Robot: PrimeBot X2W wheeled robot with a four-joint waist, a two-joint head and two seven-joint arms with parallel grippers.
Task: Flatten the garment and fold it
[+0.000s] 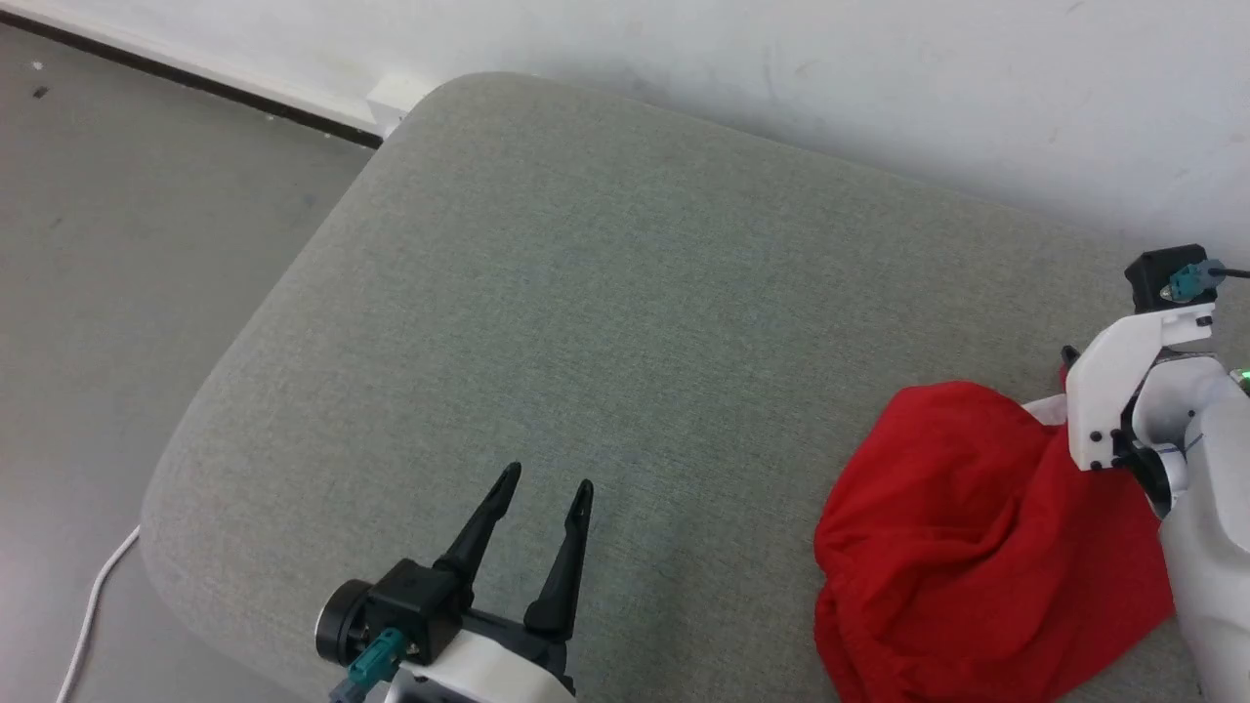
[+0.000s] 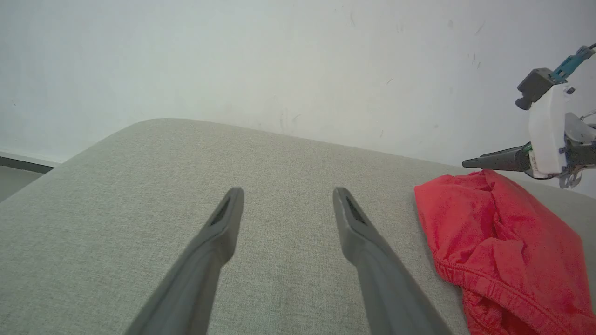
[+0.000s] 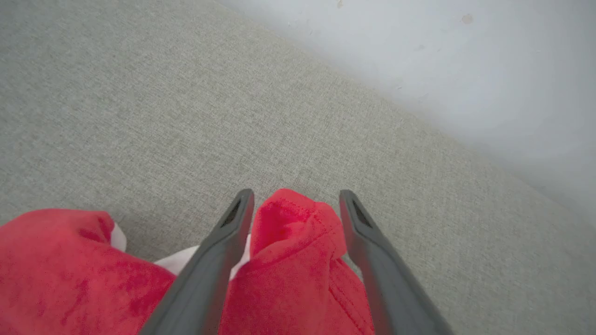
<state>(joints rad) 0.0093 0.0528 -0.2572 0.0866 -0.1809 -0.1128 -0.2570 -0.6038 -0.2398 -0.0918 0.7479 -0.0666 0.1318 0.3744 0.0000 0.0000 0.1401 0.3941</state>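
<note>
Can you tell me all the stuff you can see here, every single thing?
crumpled bright red thin-fabric garment: one, red with a bit of white trim, on the cushion's right side
big grey-green woven fabric cushion: one, grey-green, in the middle
plain white wall: one, white, behind the cushion
smooth grey floor: one, grey, left of the cushion
thin white cable: one, white, on the floor, lower left
dark skirting strip: one, black, where floor meets wall
left gripper: one, dark fingers open, over bare cushion, lower left
right gripper: one, dark fingers open, a garment fold between them
</note>
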